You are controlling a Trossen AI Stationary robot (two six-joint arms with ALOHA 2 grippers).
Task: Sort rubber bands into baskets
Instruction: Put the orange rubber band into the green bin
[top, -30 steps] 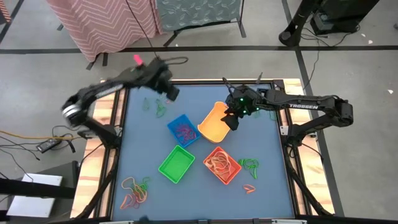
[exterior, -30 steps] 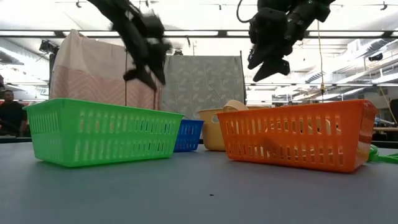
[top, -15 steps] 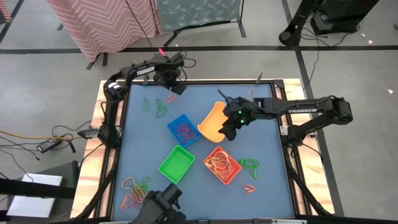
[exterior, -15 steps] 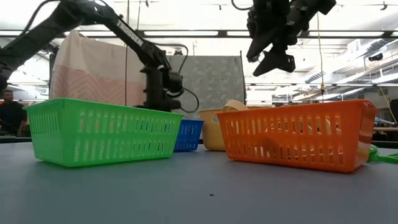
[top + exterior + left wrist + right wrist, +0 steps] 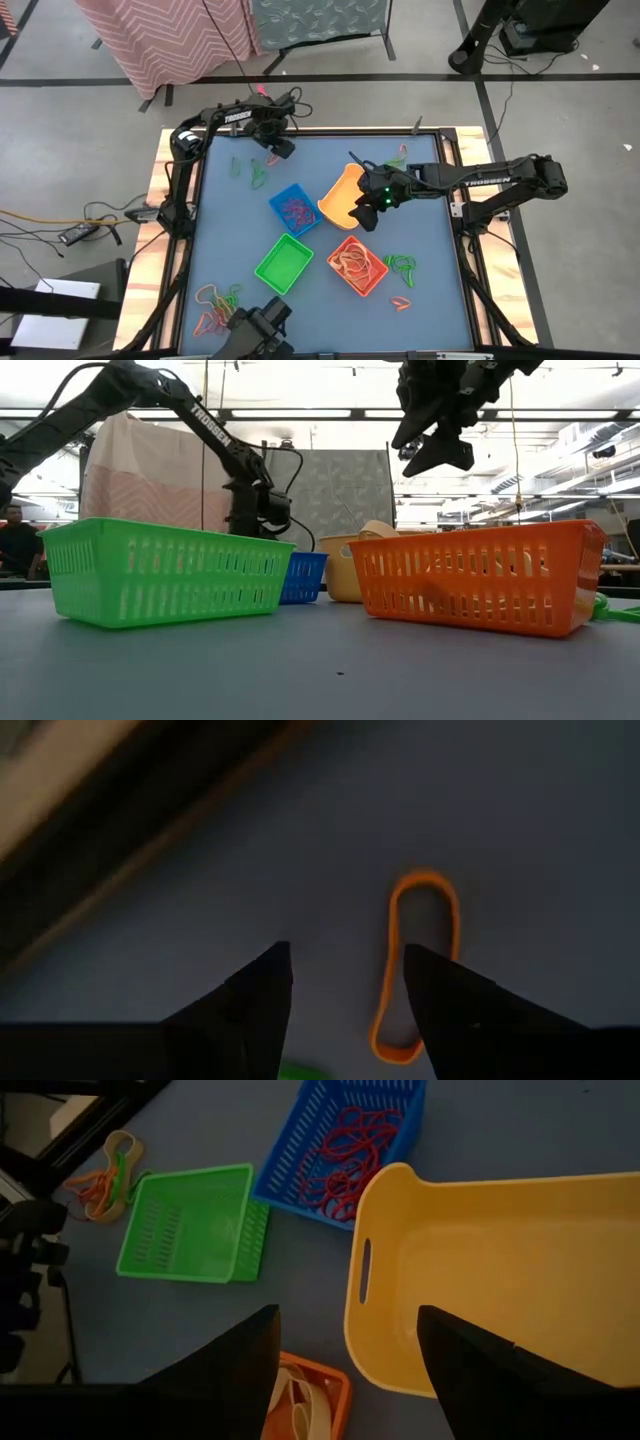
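Observation:
Four baskets stand mid-table: blue (image 5: 294,208) holding red bands, yellow (image 5: 343,196), green (image 5: 284,263) and orange (image 5: 357,265) holding orange bands. My left gripper (image 5: 278,148) is open, low near the table's far left edge. In the left wrist view it (image 5: 345,975) hangs over an orange rubber band (image 5: 420,950) lying flat on the table, beside one fingertip. My right gripper (image 5: 368,210) is open and empty, raised above the yellow basket's near rim (image 5: 400,1350).
Loose bands lie at the near left (image 5: 215,305), the far left (image 5: 255,176), and right of the orange basket (image 5: 400,265), with a red one (image 5: 402,303) nearer. A wooden frame (image 5: 180,200) edges the table.
My left gripper has come down from high above the table to just over its far left part, above the orange band. My right gripper has shifted a little toward the near edge over the yellow basket and stayed open.

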